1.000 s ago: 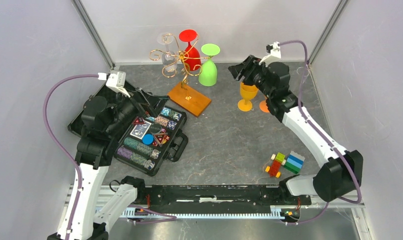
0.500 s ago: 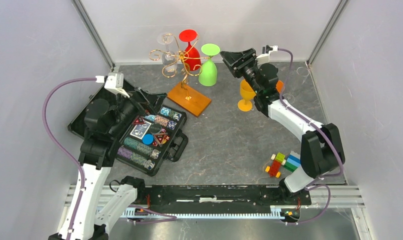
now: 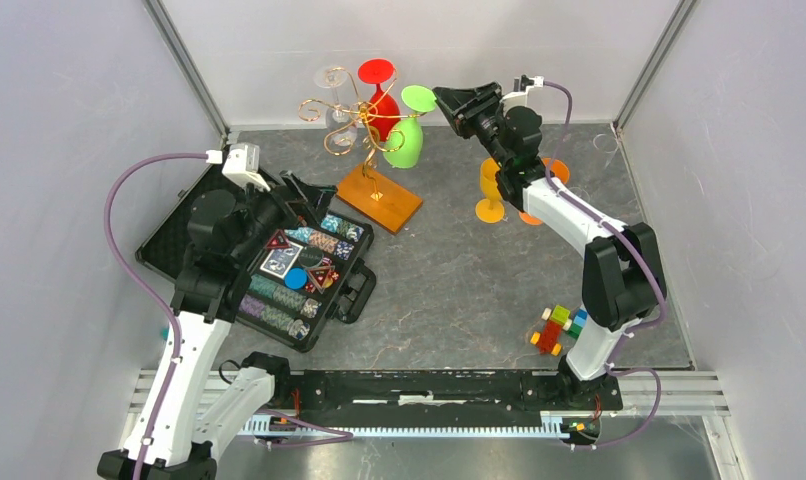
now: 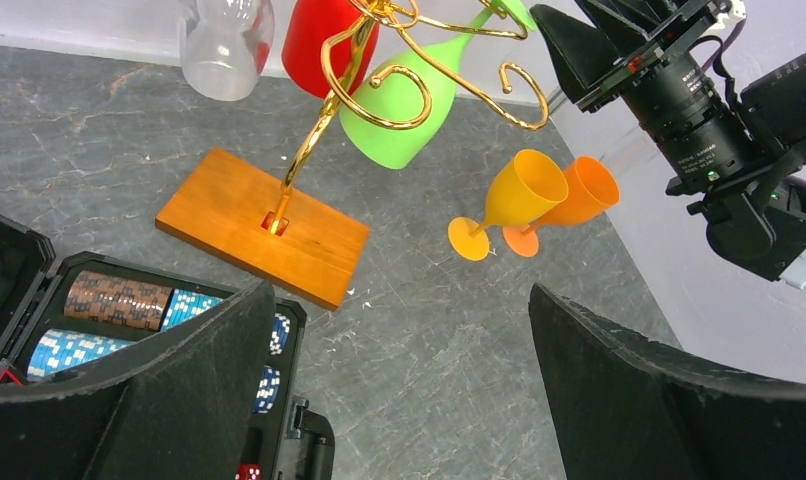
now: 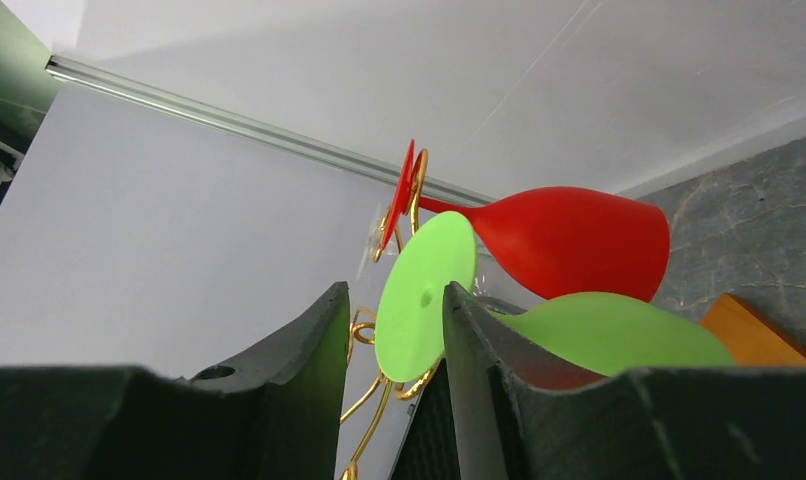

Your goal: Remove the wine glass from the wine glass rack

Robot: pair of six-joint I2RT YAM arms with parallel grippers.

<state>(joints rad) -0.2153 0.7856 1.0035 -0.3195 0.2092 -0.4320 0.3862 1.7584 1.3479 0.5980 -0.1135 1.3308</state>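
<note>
Now the right jaws stand parted around the round foot of the lime-green plastic wine glass (image 3: pixel 405 146). It hangs upside down and tilted on the gold wire rack (image 3: pixel 379 197), whose orange-brown wooden base sits near the desk's far edge. Whether they touch it cannot be told. The left jaws gape wide, released, above the black poker-chip case (image 3: pixel 351 292) near the left edge.

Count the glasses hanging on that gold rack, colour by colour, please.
Clear glass: 1
Red glass: 1
Green glass: 1
Total: 3
</note>
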